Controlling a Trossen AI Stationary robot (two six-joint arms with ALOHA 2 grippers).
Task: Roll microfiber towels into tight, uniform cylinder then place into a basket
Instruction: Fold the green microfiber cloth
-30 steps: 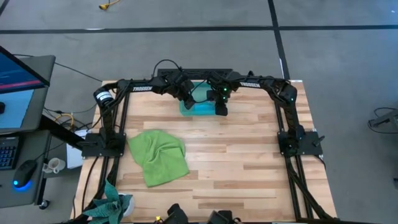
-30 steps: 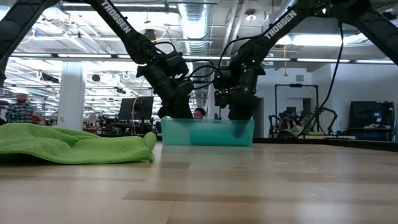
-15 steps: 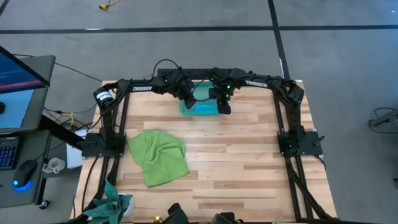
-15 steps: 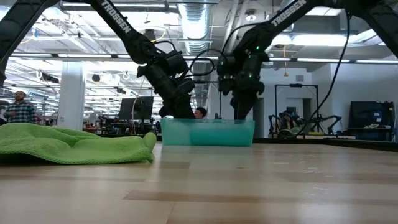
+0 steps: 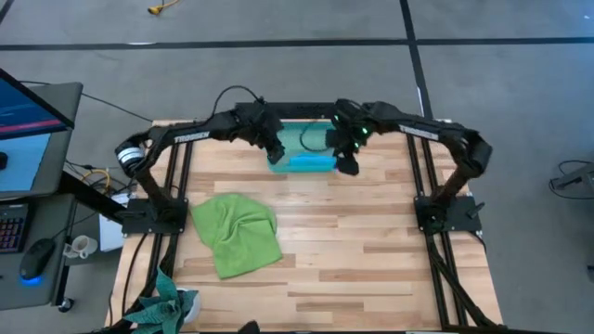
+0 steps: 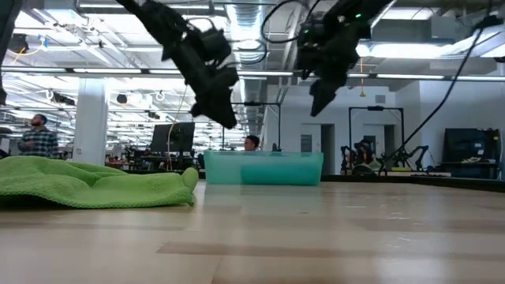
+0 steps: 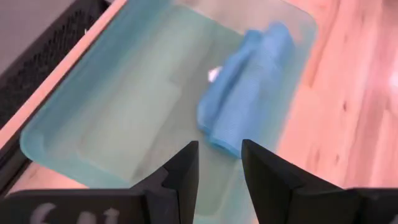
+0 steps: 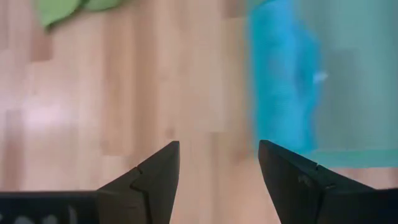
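Both grippers have lifted clear of the basket (image 5: 299,158); my left gripper (image 7: 219,163) stands narrowly parted, my right gripper (image 8: 219,163) wide, both empty. I see the blue towel (image 7: 245,84) rolled inside the basket at the wooden table's (image 5: 353,250) far edge, the green towel (image 5: 237,232) crumpled near-left.

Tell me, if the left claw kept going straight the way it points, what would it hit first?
Probably the rolled blue towel lying in the basket. The left gripper, empty, points down into the bin, the roll's near end just past its tips. Depth is unclear, so it might meet the basket floor beside the roll.
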